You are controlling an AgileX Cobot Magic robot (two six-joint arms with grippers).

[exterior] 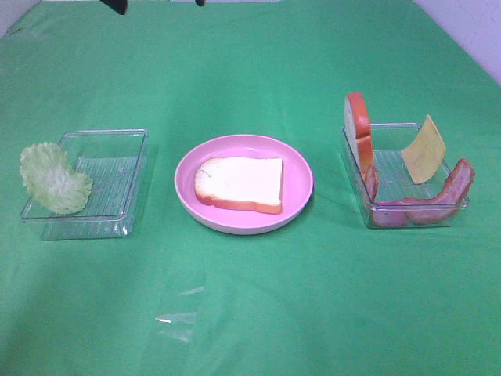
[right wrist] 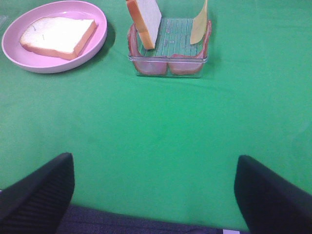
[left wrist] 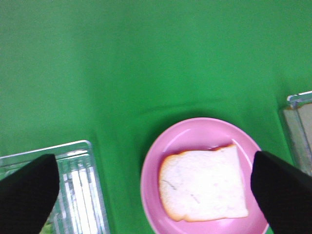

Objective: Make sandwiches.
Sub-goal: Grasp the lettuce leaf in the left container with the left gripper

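One white bread slice (exterior: 239, 182) with an orange-brown crust lies flat on the round pink plate (exterior: 301, 174) in the middle. A second bread slice (exterior: 358, 125) stands on edge in the clear right tray (exterior: 415, 210), with a yellow cheese square (exterior: 423, 149) and reddish-brown bacon strips (exterior: 438, 200). A pale green lettuce leaf (exterior: 53, 178) leans on the clear left tray (exterior: 117, 168). My left gripper (left wrist: 155, 163) is open and empty above the plate (left wrist: 195, 134) and bread (left wrist: 204, 183). My right gripper (right wrist: 155, 162) is open and empty over bare cloth, well short of the right tray (right wrist: 168, 61).
A green cloth (exterior: 250, 298) covers the whole table. Its near edge shows in the right wrist view (right wrist: 146, 222). Two dark bits (exterior: 117, 6) stick in at the top edge of the exterior view. A white wall (exterior: 470, 31) stands at the far right.
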